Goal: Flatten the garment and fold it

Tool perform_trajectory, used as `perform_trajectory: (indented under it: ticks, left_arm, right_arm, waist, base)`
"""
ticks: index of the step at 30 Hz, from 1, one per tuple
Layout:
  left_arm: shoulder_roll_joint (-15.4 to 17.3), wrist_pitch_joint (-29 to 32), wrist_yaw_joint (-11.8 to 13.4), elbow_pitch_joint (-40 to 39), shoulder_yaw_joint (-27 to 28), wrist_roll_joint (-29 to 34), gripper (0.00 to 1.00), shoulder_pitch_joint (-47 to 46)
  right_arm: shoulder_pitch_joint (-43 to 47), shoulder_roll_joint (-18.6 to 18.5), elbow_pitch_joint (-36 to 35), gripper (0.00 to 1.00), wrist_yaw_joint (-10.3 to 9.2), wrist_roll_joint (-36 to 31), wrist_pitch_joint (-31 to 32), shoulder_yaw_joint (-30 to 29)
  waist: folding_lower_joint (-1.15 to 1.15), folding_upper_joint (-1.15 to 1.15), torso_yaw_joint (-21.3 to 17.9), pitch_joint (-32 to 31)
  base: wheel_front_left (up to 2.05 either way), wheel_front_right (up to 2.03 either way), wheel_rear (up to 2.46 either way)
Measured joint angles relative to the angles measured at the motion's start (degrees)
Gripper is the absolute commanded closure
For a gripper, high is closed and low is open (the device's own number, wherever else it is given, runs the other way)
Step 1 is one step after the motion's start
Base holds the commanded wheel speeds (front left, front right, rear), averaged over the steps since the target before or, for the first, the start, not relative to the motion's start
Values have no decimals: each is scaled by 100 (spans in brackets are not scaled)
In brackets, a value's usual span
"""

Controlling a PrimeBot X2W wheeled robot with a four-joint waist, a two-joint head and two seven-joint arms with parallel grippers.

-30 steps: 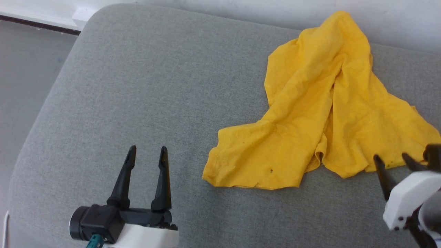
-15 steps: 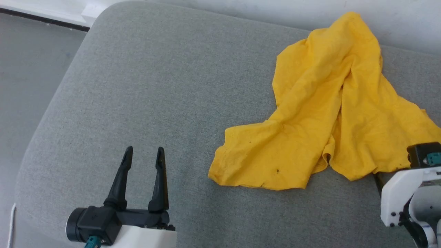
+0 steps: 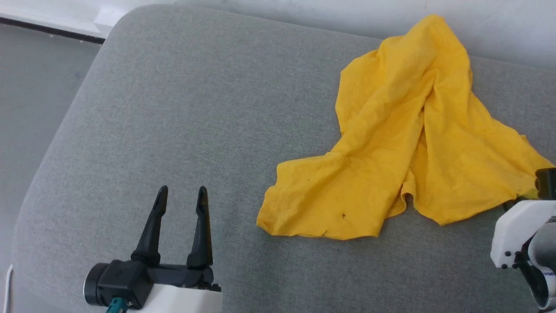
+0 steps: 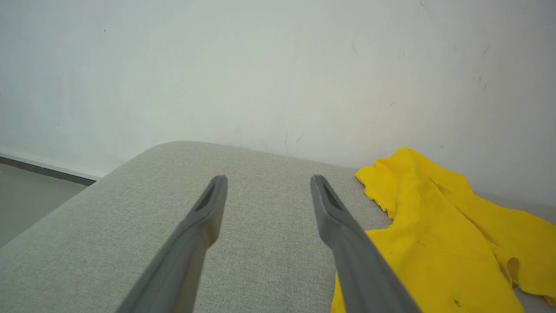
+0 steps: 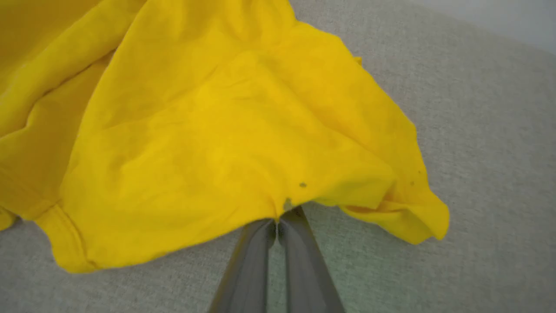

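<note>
Yellow garment [image 3: 391, 143], just 1, pinched by the right gripper [image 5: 280, 219].

Left gripper [image 3: 182, 191]: two long black tapered fingers [image 3: 152, 230], black housing.
Left connector [image 3: 116, 306]: teal plug beside a round black barrel [image 3: 92, 290].
Right wrist shell [image 3: 517, 230]: white, rounded, small dark screws.

No text, label, brand, number or sign could be read. The shirt [image 5: 208, 130] just ahead of the right pincer [image 5: 276, 224] showed plain yellow cloth without lettering.
</note>
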Motion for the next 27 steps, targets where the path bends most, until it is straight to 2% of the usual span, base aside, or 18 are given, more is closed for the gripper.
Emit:
perform_trajectory:
  ticks: [6,12,19,20,21,27]
  left_arm:
    - [0,0,0,24,7,0,0,1]
    - [-1,0,-4,38,0,0,0,2]
    - [-2,0,-49,122,-5,9,0,9]
    - [-2,0,-57,135,-2,10,0,10]
    - [-1,0,-58,149,-1,10,0,10]
    - [12,0,-65,209,8,11,0,28]
  right_arm:
    - [193,60,-294,100,0,-2,-74,-571]
    - [443,-212,-403,100,0,-336,-124,-1472]
    - [412,-548,1,99,0,-1046,-616,-2198]
    - [363,-526,82,91,0,-1067,-687,-2251]
    - [301,-485,165,0,0,-1070,-737,-2275]
    - [108,-98,390,0,0,-844,-939,-1956]
  waist:
    - [0,0,-127,-92]
    - [0,0,-157,-130]
    - [0,0,-121,-97]
    - [0,0,-121,-100]
    - [0,0,-121,-105]
    - [0,0,-163,-195]
  base:
    - [0,0,0]
    - [0,0,0]
    - [0,0,0]
    - [0,0,0]
    - [0,0,0]
    - [0,0,0]
